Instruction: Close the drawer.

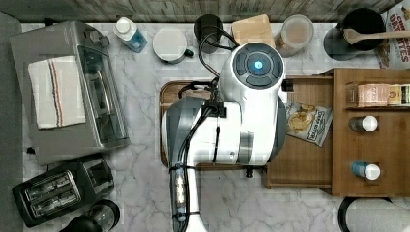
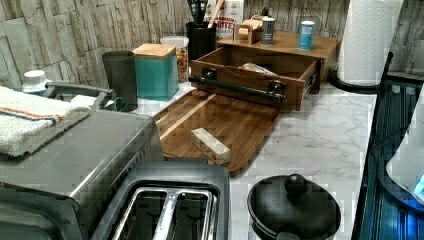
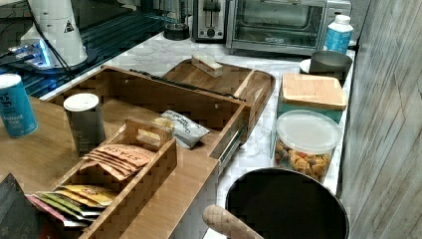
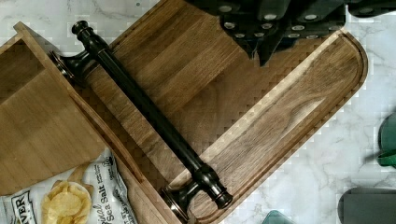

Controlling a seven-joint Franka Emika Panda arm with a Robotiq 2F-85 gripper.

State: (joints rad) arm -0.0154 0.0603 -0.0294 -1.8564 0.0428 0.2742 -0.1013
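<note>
The drawer (image 1: 300, 162) (image 2: 240, 80) (image 3: 149, 97) (image 4: 37, 116) stands pulled out of the wooden cabinet (image 1: 387, 145), its front reaching over the dark wooden tray (image 2: 225, 120) (image 4: 280, 126). A black bar handle (image 2: 237, 86) (image 3: 184, 84) (image 4: 149, 112) runs across its front. A chip bag (image 1: 309, 123) (image 3: 184, 128) (image 4: 74, 196) lies inside. My gripper (image 4: 260, 51) hangs above the tray, a short way in front of the handle and apart from it, shut on nothing. In the top view my arm (image 1: 241, 111) covers the drawer front.
A pale block (image 2: 211, 145) (image 3: 206, 63) lies on the tray. Toaster oven (image 1: 72, 92) and toaster (image 1: 58, 191) fill the top view's left. A teal canister (image 2: 156, 70), jars and a black utensil pot (image 2: 200, 37) line the wall. Bottles (image 3: 84, 122) stand on the cabinet.
</note>
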